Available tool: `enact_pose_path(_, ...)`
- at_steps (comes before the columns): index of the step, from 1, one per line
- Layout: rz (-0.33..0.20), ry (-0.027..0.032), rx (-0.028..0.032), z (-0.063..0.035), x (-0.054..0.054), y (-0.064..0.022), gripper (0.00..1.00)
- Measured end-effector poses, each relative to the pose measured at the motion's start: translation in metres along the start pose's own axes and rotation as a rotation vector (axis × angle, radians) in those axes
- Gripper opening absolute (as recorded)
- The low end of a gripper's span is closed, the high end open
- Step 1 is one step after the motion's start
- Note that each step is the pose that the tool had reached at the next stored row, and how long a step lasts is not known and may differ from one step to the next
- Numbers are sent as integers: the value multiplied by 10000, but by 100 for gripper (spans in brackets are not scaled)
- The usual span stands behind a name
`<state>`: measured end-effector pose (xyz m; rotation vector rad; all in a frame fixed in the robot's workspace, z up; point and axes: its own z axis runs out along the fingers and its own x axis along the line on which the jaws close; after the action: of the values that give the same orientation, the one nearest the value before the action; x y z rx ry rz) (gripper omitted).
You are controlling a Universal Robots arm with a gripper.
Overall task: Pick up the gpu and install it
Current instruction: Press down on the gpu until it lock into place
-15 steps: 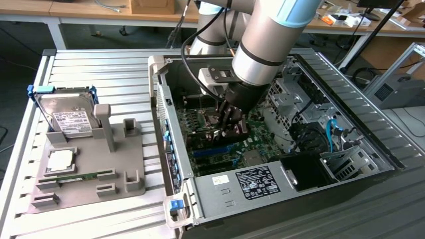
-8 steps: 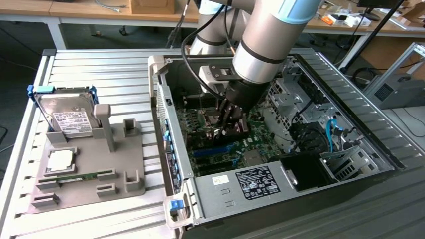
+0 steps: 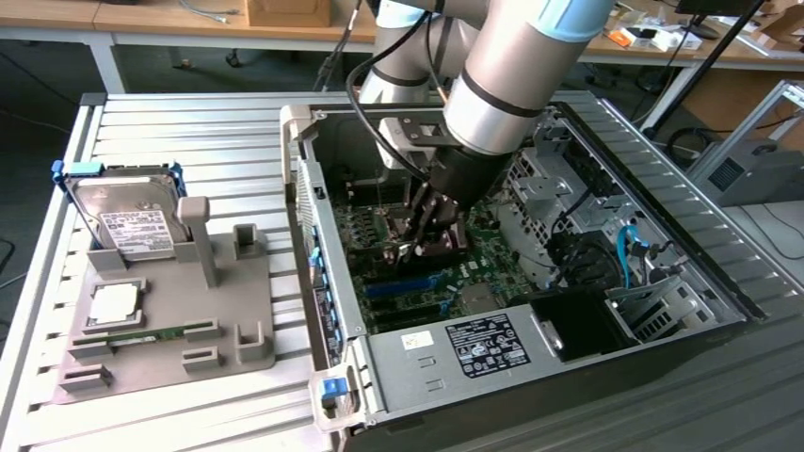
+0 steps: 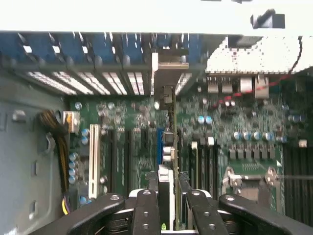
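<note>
GPU (image 4: 172, 147) held edge-on, upright, clamped between closed tool (image 4: 168, 205) fingers, low inside open PC case (image 3: 329, 282) over motherboard (image 4: 132, 142) slots. Possibly misaligned with blue slot (image 4: 160, 142); could jam, tilt, or bend against rear bracket opening (image 4: 168, 73).

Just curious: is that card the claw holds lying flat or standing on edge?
On edge: the gpu stands upright between the claw fingers over the motherboard.
</note>
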<state>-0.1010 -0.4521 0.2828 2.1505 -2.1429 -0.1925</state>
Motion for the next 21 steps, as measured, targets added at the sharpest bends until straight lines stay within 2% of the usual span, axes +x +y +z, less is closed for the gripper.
enact_pose_path(2, 2, 10, -3, 0, 0, 0, 27)
enact_pose_path(3, 26, 157, -7, -1, 0, 0, 27)
enact_pose_path(4, 55, 343, -13, 0, 0, 0, 27)
enact_pose_path(5, 79, 496, -18, 1, 0, -1, 27)
enact_pose_path(8, 79, 499, -19, 0, 0, -2, 27)
enact_pose_path(12, 79, 500, -53, -5, 1, -65, 27)
enact_pose_path(13, 82, 510, -54, -4, 0, -66, 27)
enact_pose_path(14, 95, 573, -60, -5, 0, -70, 27)
enact_pose_path(15, 153, 579, -64, -6, 0, -75, 27)
enact_pose_path(17, 357, 547, -66, -5, 0, -74, 27)
enact_pose_path(21, 380, 541, -66, -5, 0, -75, 27)
